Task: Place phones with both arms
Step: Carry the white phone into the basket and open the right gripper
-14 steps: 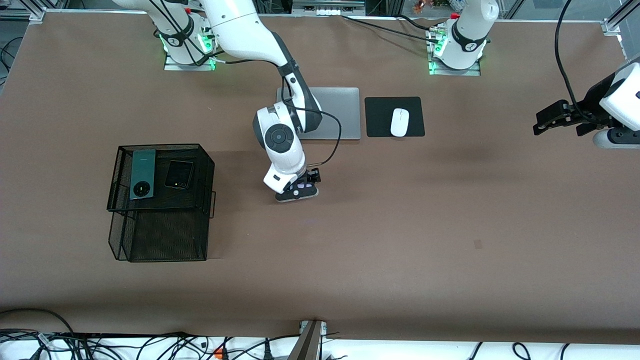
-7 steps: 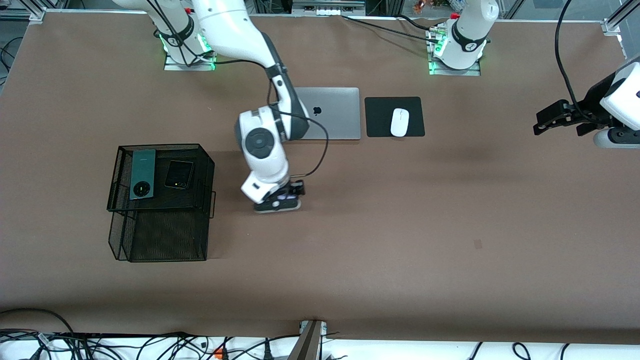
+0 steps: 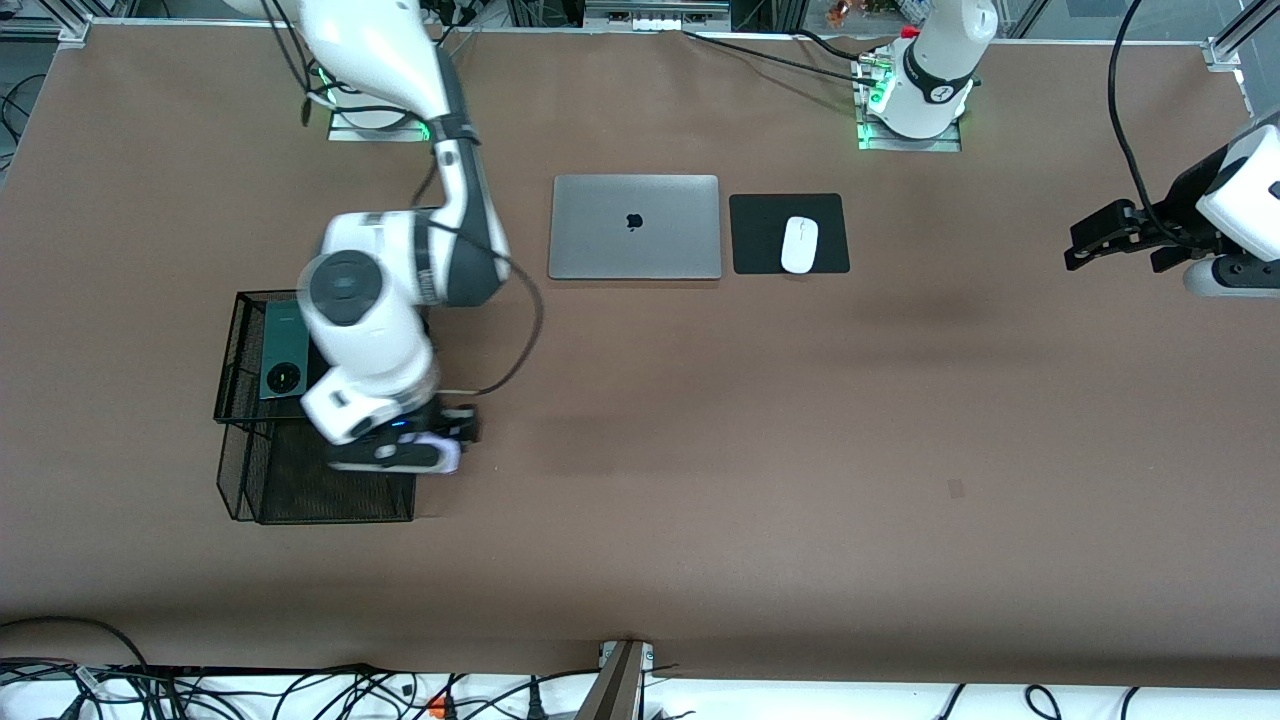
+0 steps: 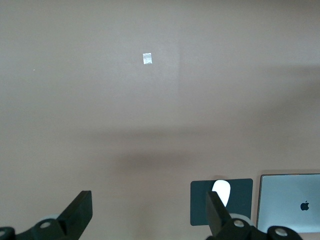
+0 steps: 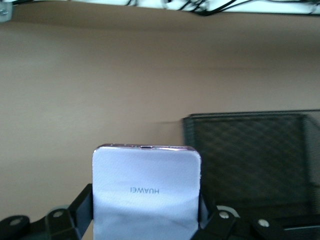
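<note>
My right gripper (image 3: 415, 455) is shut on a pale lilac phone (image 3: 443, 456), held flat by its sides over the edge of a black wire mesh rack (image 3: 320, 495). In the right wrist view the lilac phone (image 5: 146, 187) fills the space between the fingers (image 5: 82, 205), with the mesh rack (image 5: 250, 155) to its right. A long dark green phone (image 3: 281, 350) with a round camera ring lies on the rack's upper shelf, partly covered by the right arm. My left gripper (image 3: 1098, 240) waits open over the left arm's end of the table, and the left gripper (image 4: 148, 212) holds nothing.
A shut silver laptop (image 3: 635, 227) lies near the bases, beside a white mouse (image 3: 799, 244) on a black pad (image 3: 760, 235). The mouse (image 4: 221, 190) and laptop (image 4: 290, 202) also show in the left wrist view. Cables run along the table's front edge.
The right arm has swung with the lilac phone from the middle of the table to the mesh rack and now covers part of its upper shelf. The left arm has not moved.
</note>
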`<state>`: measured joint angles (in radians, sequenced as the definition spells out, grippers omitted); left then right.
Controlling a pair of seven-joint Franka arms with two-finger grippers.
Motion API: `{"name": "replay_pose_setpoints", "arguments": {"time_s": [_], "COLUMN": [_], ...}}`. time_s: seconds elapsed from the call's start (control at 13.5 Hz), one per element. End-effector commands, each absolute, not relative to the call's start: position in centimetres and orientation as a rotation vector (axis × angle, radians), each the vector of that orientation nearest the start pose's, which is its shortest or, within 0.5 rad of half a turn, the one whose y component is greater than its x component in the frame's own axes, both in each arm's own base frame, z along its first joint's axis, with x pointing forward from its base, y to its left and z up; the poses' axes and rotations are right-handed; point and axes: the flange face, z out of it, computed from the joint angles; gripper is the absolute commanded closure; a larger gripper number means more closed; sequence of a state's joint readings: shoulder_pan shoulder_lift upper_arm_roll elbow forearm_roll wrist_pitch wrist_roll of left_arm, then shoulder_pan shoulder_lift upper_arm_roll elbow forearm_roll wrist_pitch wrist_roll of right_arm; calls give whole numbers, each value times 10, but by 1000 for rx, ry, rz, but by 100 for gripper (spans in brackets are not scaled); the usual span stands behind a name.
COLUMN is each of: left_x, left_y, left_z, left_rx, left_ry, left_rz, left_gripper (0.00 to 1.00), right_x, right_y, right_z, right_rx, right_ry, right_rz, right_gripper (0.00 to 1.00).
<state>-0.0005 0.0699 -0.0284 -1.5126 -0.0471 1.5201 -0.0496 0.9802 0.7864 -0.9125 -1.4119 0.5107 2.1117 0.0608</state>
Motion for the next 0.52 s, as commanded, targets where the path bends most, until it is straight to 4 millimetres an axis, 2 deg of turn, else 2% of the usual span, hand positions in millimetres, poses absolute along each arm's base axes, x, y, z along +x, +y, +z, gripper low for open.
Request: {"name": "replay_pose_setpoints", "arguments": {"time_s": [0.0, 0.07, 0.15, 0.3, 0.44], "left_x": [568, 568, 568, 569, 568], "left_y": [-23, -23, -22, -24, -30], "left_z": [612, 612, 613, 612, 612], "left_rx": [-3195, -3195, -3195, -3195, -3195], "left_ry": [-10, -7, -5, -5, 12], "left_rz": [99, 99, 96, 96, 97], "left_gripper": [0, 0, 0, 0, 0], "right_x": [718, 724, 727, 732, 731], "right_y": [149, 121, 104, 87, 70], "right_z": [386, 381, 373, 352, 321], "right_rx": [-3249, -3257, -3261, -3254, -3200], "right_ry": [-127, -151, -139, -91, -45], "right_rz": [-312, -304, -291, -296, -265], "right_gripper": [100, 100, 100, 100, 100]}}
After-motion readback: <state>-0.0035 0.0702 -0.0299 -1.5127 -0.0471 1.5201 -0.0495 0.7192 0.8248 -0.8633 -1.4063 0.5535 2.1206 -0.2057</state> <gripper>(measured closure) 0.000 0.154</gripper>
